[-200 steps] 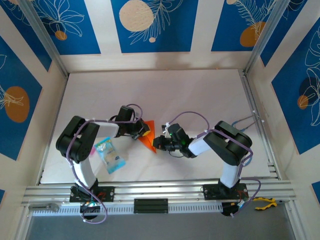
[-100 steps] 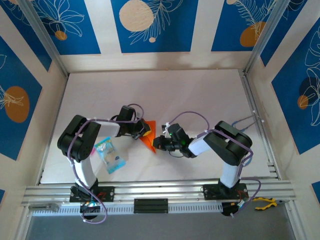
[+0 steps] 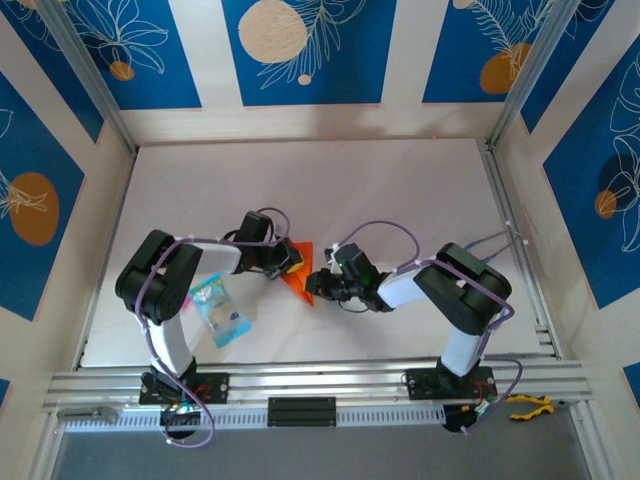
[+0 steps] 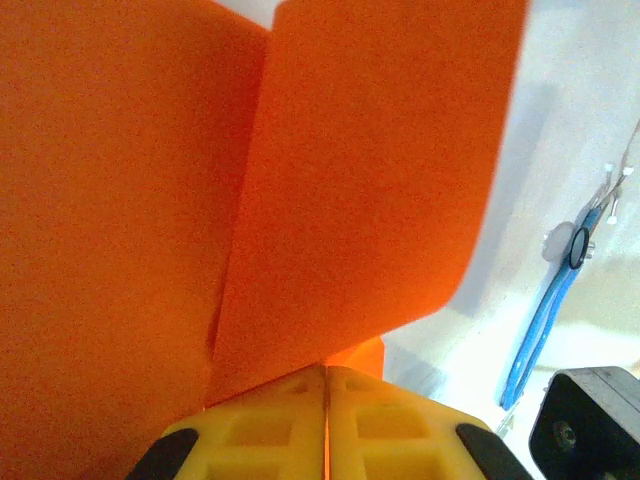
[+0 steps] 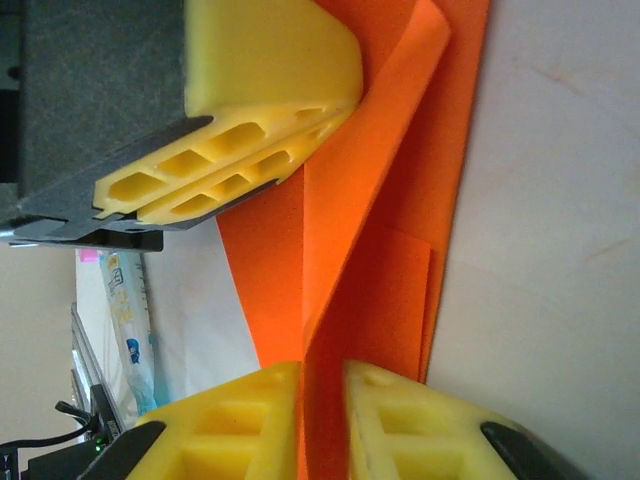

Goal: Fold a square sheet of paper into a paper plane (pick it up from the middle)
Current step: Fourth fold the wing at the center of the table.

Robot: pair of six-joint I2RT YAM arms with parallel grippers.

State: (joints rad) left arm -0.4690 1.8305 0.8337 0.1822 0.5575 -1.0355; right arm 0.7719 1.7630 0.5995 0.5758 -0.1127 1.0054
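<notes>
The bright orange sheet of paper [image 3: 299, 276] lies mid-table between the two grippers, folded into a pointed shape with layered flaps. My left gripper [image 3: 287, 261] comes at it from the left. Its yellow fingers [image 4: 327, 372] are pressed together, pinching an edge of the paper [image 4: 350, 200]. My right gripper [image 3: 316, 286] reaches in from the right. In the right wrist view its jaws [image 5: 322, 375] stand slightly apart around an upright fold of the paper [image 5: 380, 280]; the fold rests against one finger, with a gap to the other. The left gripper's fingers [image 5: 250, 70] show above that fold.
A small blue and clear plastic packet [image 3: 218, 310] lies on the table left of the paper, beside the left arm. Yellow-handled pliers [image 3: 528, 405] rest on the front rail at the right. A blue cable [image 4: 545, 320] runs along the white table.
The left gripper has edged slightly right along the paper and the right arm has shifted a little. The paper stays in the same spot.
</notes>
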